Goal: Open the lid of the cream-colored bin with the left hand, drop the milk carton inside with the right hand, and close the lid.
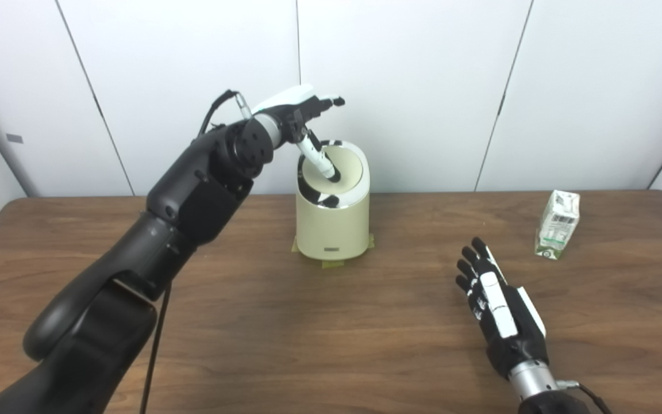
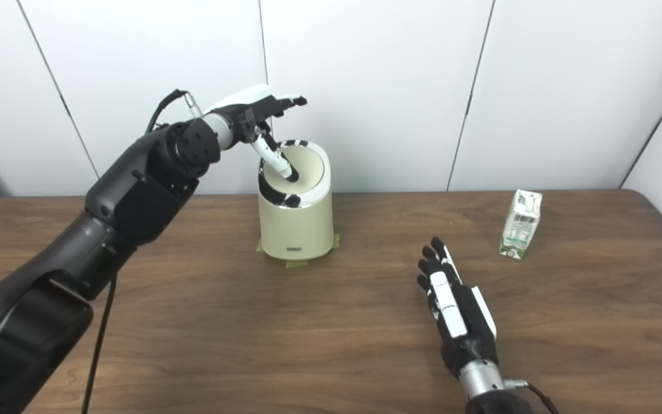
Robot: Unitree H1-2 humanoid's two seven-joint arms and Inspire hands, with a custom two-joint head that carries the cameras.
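The left robot hand (image 1: 299,112) covers part of the bin lid (image 1: 342,167), so whether the thumb touches it is hard to tell. The inside of the bin (image 1: 331,230) is hidden. The words on the milk carton (image 1: 558,224) are too small to read. The table (image 1: 331,345) is cut off at the bottom and both sides.

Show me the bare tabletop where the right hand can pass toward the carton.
Bare wood lies between the right hand and the milk carton, and also between that hand and the cream-colored bin. The crowded spot is the bin's top, where the left hand presses the lid.
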